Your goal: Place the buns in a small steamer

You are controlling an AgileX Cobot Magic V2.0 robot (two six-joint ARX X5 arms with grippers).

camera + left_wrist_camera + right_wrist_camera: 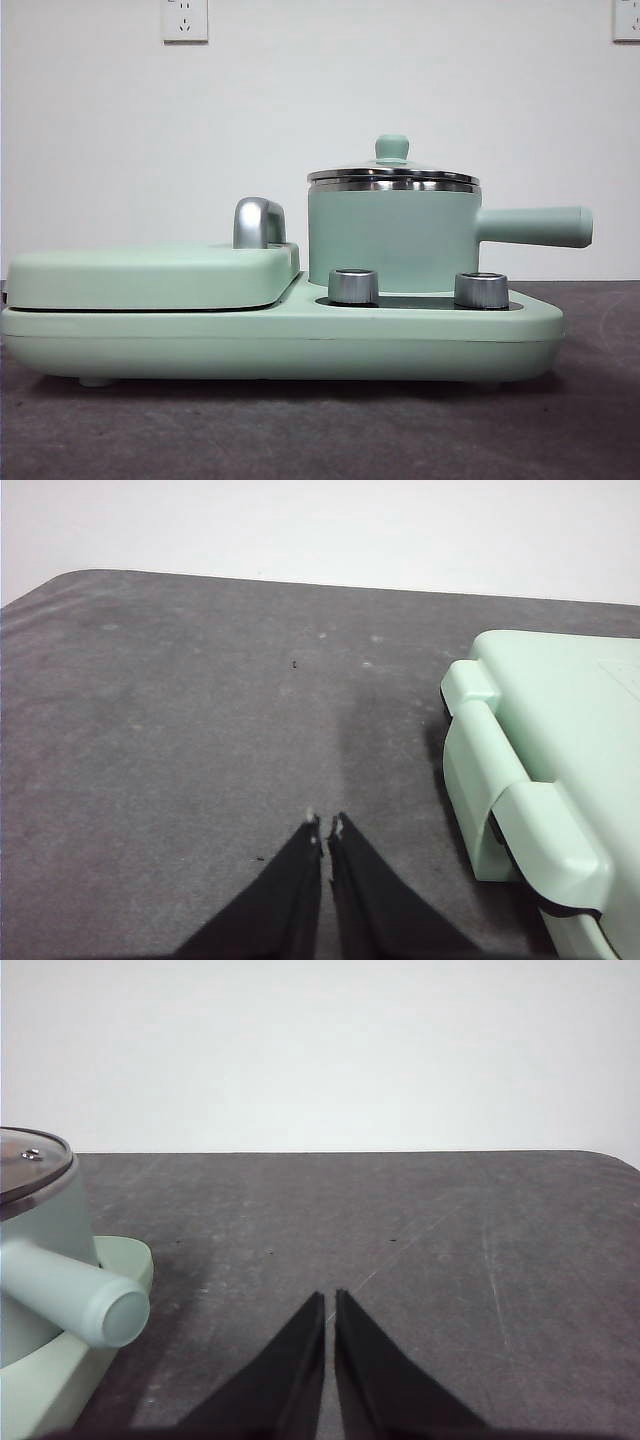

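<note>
Nearest, two steel knobs on the mint-green base; behind them the small steamer, lid on, beside the closed griddle. Left gripper and right gripper over bare bench, jaws nearly touching, holding nothing.

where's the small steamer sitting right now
In the front view the small steamer stands lidded on the right part of the mint-green base, behind two steel knobs, beside the closed griddle.
</note>
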